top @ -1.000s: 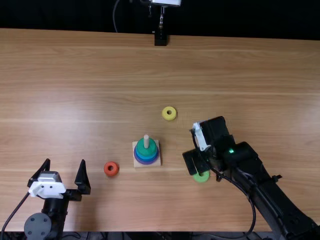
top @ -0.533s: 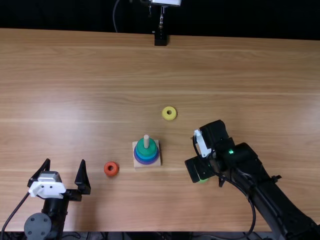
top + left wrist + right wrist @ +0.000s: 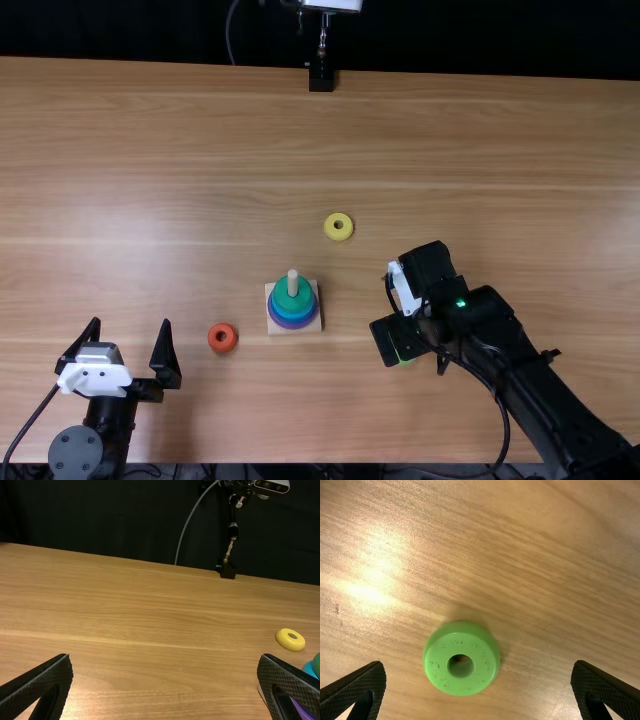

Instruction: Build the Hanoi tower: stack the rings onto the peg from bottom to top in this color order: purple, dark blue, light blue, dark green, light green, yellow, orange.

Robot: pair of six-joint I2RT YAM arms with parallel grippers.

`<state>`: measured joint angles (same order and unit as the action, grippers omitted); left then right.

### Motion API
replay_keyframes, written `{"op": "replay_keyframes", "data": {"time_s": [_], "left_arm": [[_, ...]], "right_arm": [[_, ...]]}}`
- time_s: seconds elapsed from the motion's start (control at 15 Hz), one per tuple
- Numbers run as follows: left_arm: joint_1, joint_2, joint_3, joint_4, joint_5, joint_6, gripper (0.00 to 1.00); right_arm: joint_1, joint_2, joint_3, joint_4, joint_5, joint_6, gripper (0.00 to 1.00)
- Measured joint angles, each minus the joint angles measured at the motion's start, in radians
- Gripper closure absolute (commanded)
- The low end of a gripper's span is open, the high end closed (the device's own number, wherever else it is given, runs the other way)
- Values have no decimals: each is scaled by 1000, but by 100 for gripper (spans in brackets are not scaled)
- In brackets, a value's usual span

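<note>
- Hanoi tower [image 3: 296, 306]: standing on its base [image 3: 310, 327] on the surface [image 3: 180, 150], rings on the peg [image 3: 292, 280] up to dark green. Clock directions apply to the top view, centred on the tower, 12 o'clock at the far edge.
- Change: the right hand [image 3: 478, 664] has shifted slightly toward 6 o'clock and now covers more of the light green ring [image 3: 476, 679], at 4 o'clock. Between the last two top views it is nearly steady.
- Right hand state: wide, holding nothing. The ring lies roughly centred between the fingertips.
- Meaning for the task: light green is the next ring due. The shift is judged to be alignment for its pickup.
- Left hand [image 3: 132, 321]: wide, empty, unchanged at 8 o'clock.
- Remaining rings: yellow [image 3: 339, 227] at 1 o'clock; orange [image 3: 223, 338] at 8 o'clock. Both are unmoved.
- Hidden: in the top view, the right hand conceals most of the light green ring. Fingertip height above the surface cannot be determined.
- Cut off: in the left wrist view, the tower is cropped by the frame and partly masked by a finger. The lower rings' boundaries are hard to separate.
</note>
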<state>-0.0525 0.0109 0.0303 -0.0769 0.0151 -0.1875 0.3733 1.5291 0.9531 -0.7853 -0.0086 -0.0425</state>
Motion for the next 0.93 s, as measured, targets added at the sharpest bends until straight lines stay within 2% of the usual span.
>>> {"op": "replay_keyframes", "data": {"time_s": [0.27, 0.6, 0.93], "left_arm": [[0, 0, 0, 0, 0, 0, 0], [0, 0, 0, 0, 0, 0, 0], [0, 0, 0, 0, 0, 0, 0]], "right_arm": [[5, 30, 0, -1, -1, 0, 0], [86, 68, 0, -72, -3, 1, 0], [92, 98, 0, -66, -2, 3, 0]]}}
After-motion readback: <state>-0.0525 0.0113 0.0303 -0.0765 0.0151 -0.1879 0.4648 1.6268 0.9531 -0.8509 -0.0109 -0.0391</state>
